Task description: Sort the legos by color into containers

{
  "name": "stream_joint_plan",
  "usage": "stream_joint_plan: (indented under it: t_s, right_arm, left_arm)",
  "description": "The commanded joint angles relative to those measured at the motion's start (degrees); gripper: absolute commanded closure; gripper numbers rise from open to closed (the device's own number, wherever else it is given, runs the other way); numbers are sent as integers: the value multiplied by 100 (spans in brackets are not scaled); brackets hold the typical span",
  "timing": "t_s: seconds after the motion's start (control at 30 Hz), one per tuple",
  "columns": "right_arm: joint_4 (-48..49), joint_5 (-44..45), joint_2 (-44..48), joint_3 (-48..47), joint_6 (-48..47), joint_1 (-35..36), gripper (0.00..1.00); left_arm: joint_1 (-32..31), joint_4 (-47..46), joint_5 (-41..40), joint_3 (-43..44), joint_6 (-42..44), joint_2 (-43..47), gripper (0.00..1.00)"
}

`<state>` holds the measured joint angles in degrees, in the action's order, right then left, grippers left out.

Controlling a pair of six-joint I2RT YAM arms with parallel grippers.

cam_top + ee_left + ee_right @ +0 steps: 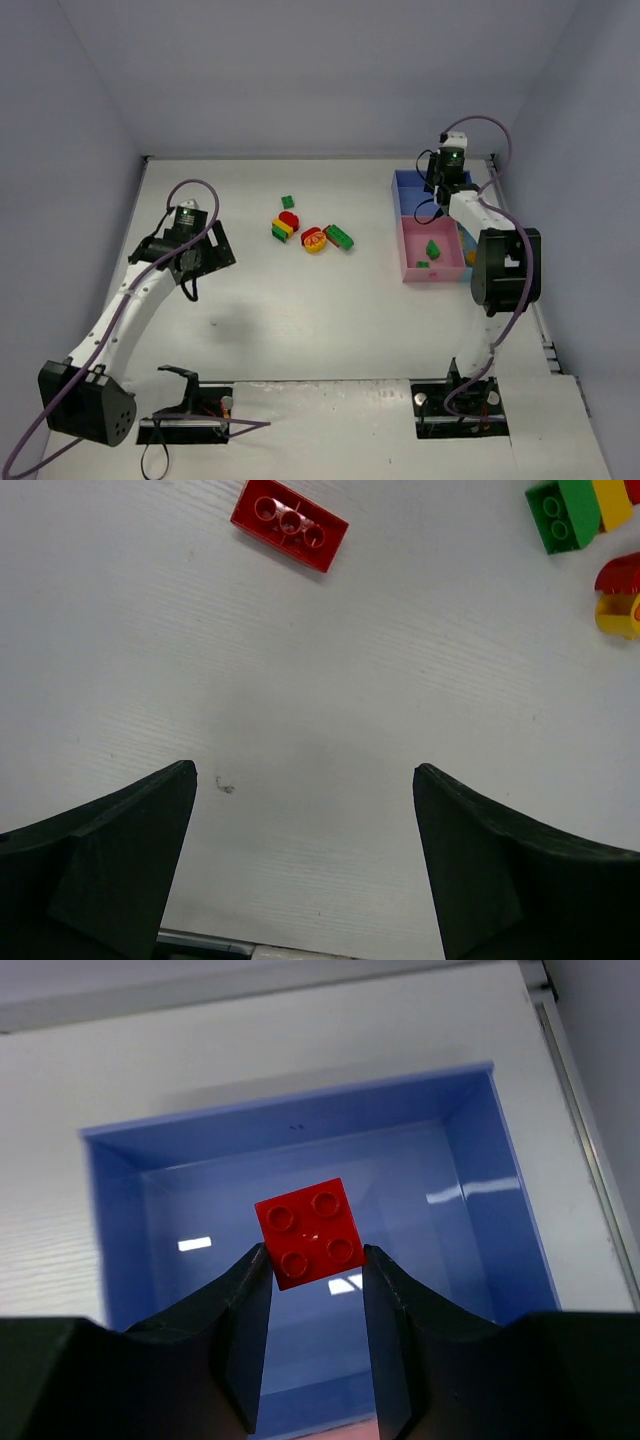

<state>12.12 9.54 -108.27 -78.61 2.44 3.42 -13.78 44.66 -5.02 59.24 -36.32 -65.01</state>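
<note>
Containers: three – blue container (470, 1160), pink container (415, 240), light-blue container (469, 268), last partly hidden.
Green legos (338, 237): five in top view – two loose, one in stack, two in pink container.
Red legos (290, 523): five, counting red brick (309, 1232) in right hand (315, 1250).
Yellow or orange legos (470, 257): three.
Hands: two, with left hand (305, 770).

Top camera fixed high at the near side, looking down over the whole table (320, 320); left wrist camera close above bare tabletop, its upper right corner catching the mid-table brick cluster (580, 515); right wrist camera close over the far-right blue tray (120, 1220).
</note>
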Motion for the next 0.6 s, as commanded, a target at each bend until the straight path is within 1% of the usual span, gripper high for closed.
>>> stream_joint_plan:
  t_s: [0.0, 0.07, 0.1, 0.17, 0.2, 0.27, 0.4, 0.47, 0.57]
  right_arm:
    - [177, -49, -159, -286, 222, -166, 81]
    - [124, -101, -344, -435, 257, -228, 72]
    - [124, -128, -388, -480, 257, -228, 62]
    - [89, -163, -441, -550, 266, -219, 56]
    - [80, -172, -423, -585, 283, -219, 50]
    - [54, -189, -318, -577, 310, -219, 47]
    - [27, -189, 42, -340, 336, -210, 45]
    - [19, -189, 288, -208, 354, -193, 38]
    - [-87, -224, 631, 12, 450, -149, 38]
  left_arm:
    - [182, -449, -193, 131, -306, -282, 17]
    - [297, -546, -201, 175, -429, -459, 17]
    - [332, -564, -210, 201, -481, -642, 17]
    - [437, -625, -210, 280, -639, -845, 17]
    - [464, -660, -210, 307, -683, -1055, 17]
    - [552, -740, -219, 377, -877, -1250, 17]
    - [675, -906, -237, 456, -1237, -1768, 18]
    - [701, -1056, -228, 517, -1448, -1987, 17]
    - [701, -1100, -350, 658, -1720, -2286, 17]
